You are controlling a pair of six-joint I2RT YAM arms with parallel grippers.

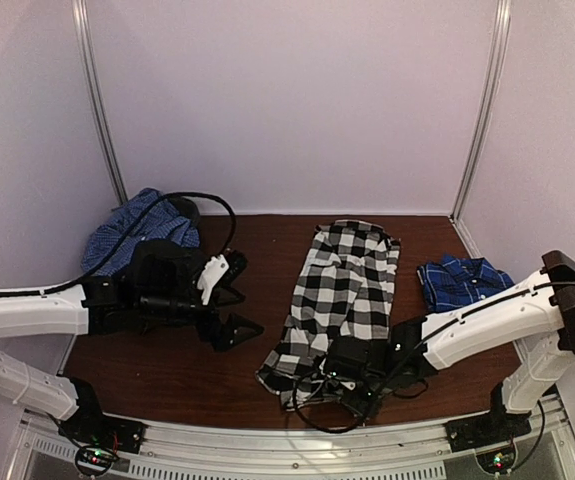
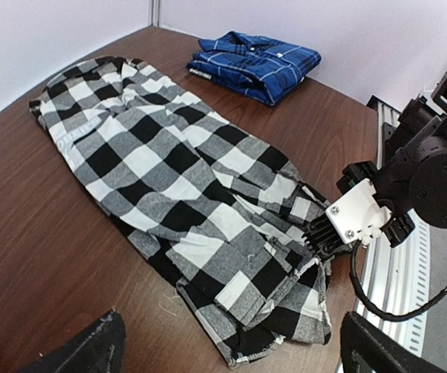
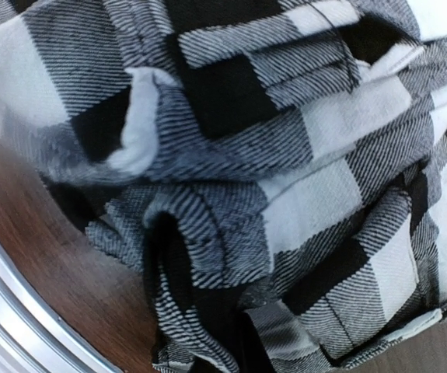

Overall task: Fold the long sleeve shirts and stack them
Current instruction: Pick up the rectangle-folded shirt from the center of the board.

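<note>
The right gripper [image 2: 319, 235] pinches the black-and-white check shirt [image 1: 347, 285] at its near hem.
A clean fold likely needs every layer caught; the left gripper [image 1: 242, 298] hovers wide open left of the shirt.

**Inspector:** Overhead view?
**Assessor:** Evenly lit from above, slightly dim. Soft shadows lie on the dark table [image 1: 197, 365], without glare. The posts [image 1: 97, 100] lean outward towards the edges.
**Inspector:** Wrist views?
**Assessor:** Left one is bright and sharp, bent at the edges. Right one is very close: check shirt [image 3: 231, 194] weave crisp at centre, softer at the edges.
</note>
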